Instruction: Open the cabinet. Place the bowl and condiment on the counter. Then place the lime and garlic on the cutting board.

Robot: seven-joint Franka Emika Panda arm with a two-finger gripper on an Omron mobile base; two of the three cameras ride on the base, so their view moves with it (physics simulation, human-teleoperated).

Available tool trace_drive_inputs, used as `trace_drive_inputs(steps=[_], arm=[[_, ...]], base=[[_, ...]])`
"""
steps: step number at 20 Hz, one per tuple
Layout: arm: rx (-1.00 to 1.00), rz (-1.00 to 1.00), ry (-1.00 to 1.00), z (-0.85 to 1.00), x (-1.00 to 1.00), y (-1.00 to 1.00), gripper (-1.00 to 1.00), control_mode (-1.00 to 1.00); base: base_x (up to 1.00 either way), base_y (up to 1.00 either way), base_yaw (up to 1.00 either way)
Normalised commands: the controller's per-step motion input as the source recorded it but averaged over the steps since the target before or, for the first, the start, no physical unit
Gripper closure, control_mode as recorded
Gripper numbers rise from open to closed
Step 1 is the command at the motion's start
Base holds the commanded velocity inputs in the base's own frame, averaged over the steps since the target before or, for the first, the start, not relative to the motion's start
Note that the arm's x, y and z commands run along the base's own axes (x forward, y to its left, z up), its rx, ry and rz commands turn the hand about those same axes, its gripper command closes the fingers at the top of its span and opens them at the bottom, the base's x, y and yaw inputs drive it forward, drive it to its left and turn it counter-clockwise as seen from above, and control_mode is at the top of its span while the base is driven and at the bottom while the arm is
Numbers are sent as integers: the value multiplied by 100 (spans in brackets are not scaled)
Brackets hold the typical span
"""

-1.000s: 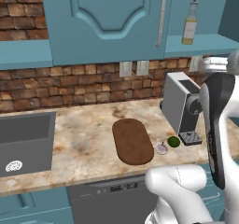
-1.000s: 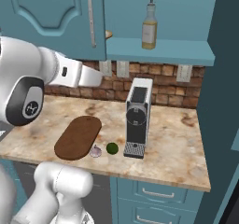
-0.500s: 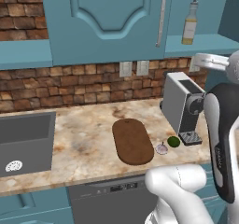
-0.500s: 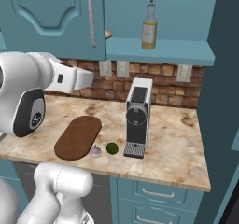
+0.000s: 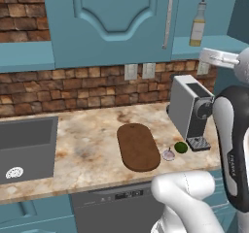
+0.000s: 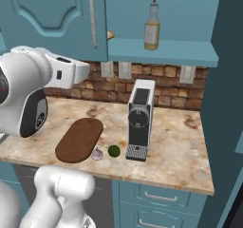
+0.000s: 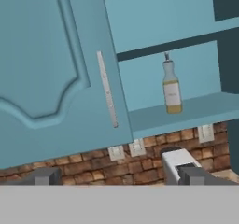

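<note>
Arm has swung up right since earlier; nothing else moved. We're after the condiment (image 7: 172,88) on the open cabinet (image 5: 116,23) shelf; tool (image 7: 116,175) apart, empty. Lime (image 5: 181,147), garlic (image 5: 168,155) beside board (image 5: 138,147) on counter (image 5: 87,149). Next: reach in.

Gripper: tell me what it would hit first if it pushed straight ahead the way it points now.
Probably the cabinet, near the handle at the closed door's edge; the condiment bottle sits right of that line. Depth is unclear.

counter (image 5: 92,144) — marbled stone | cutting board (image 5: 138,146) — dark matt wood
</note>
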Motion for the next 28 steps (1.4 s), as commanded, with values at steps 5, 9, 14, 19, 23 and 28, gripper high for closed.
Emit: trace_drive_inputs(steps=[5,9,14,19,23,28], arm=[[0,5,-8,15,6,5,-100,-100],[0,4,-3,0,7,33,-100,-100],[0,3,0,0,23,24,-100,-100],[0,2,1,0,38,24,-100,-100],[0,0,7,0,45,18,-100,-100],[-1,0,0,7,45,0,-100,-100]], base=[[0,0,0],[0,0,0],[0,0,0],[0,0,0],[0,0,0],[0,0,0]])
